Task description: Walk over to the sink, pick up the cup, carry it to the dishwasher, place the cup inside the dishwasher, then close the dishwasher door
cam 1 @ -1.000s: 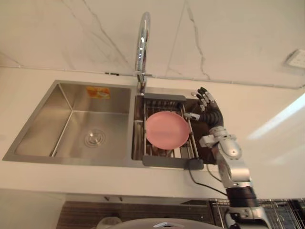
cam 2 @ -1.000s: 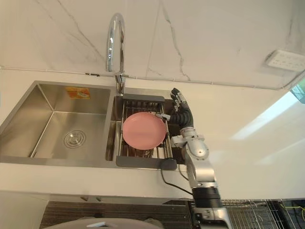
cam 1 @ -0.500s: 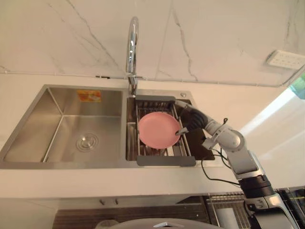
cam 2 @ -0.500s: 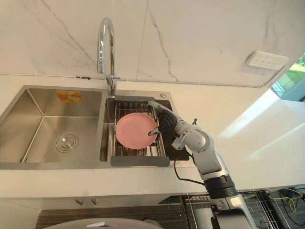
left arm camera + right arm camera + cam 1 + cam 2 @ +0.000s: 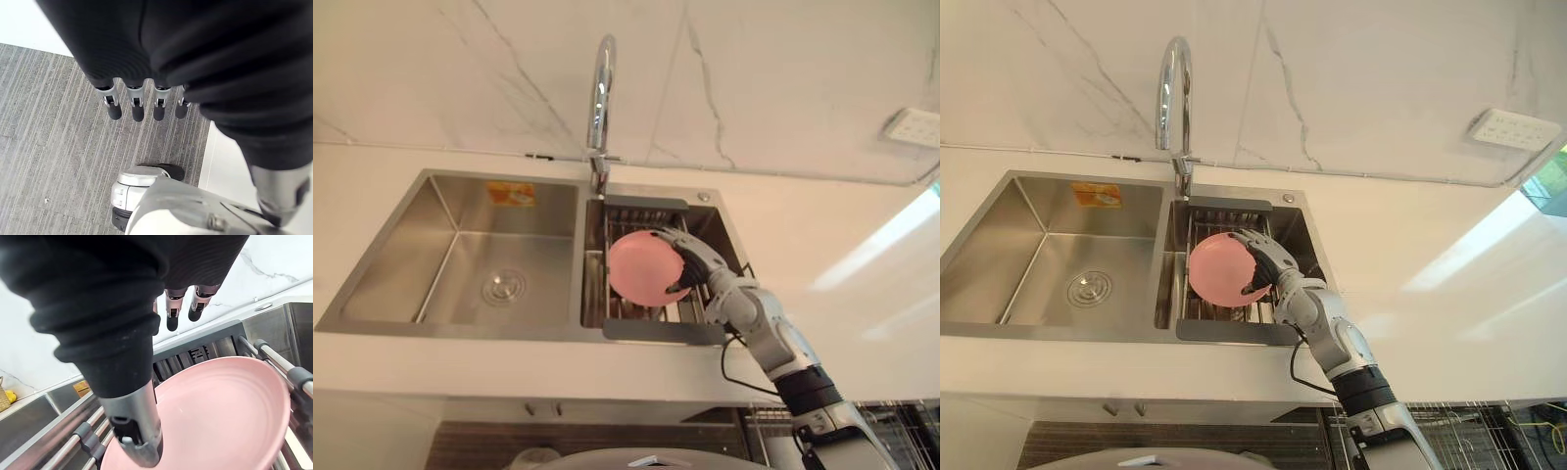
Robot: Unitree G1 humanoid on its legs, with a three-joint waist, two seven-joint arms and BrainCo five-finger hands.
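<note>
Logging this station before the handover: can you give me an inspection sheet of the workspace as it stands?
Surface: white worktop, holding the stainless steel double-bowl sink.
Job's things: round pink plate lying on the grey-framed wire rack over the sink's right bowl.
Clutter: nothing seen.
Hands: right hand spread over the plate's right rim, fingers straight; left hand hanging open above grey striped floor.
Cables: black cable looping beside the right arm.
Surroundings: chrome arched tap, white marble wall, white socket plate.

A pale pink plate (image 5: 641, 269) sits against the brushed silver sink (image 5: 460, 245), which has an orange sticker (image 5: 512, 193) on its wall. The counter (image 5: 822, 245) is white, the marble wall (image 5: 754, 78) white with grey veins, the faucet (image 5: 599, 98) mirror-bright chrome. The floor (image 5: 58, 147) is grey with fine stripes.
</note>
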